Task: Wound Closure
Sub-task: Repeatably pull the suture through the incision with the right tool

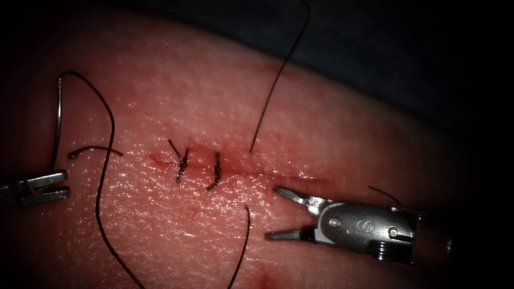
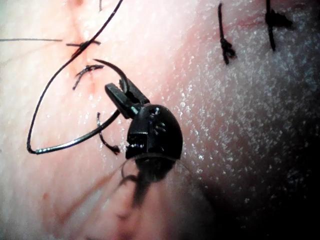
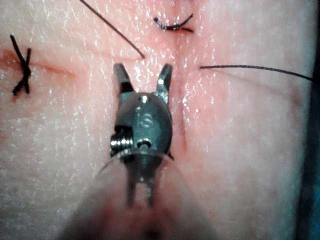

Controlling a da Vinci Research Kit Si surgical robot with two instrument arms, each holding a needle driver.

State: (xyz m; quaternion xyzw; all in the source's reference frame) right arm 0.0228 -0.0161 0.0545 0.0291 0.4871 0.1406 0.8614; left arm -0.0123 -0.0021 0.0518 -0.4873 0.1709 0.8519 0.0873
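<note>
Right tool (image 1: 278,213) at the lower right, jaws spread wide and holding nothing, just right of the stitched cut (image 1: 235,168).

Only the jaw end of the left tool (image 1: 56,187) shows at the left edge; its shaft is cut off. Its jaws are closed on the needle (image 1: 56,123), gripped toward one end of its curve, well left of the cut and clear of the tissue (image 1: 321,134). The needle's slim body rises upward from the jaws; its tip is hard to make out. Dark thread (image 1: 104,176) trails from its top end in a long loop over the tissue. Two knotted stitches (image 1: 182,163) cross the cut; another strand enters above it and emerges below. Faint red fluid (image 1: 160,159) lines the cut.
</note>
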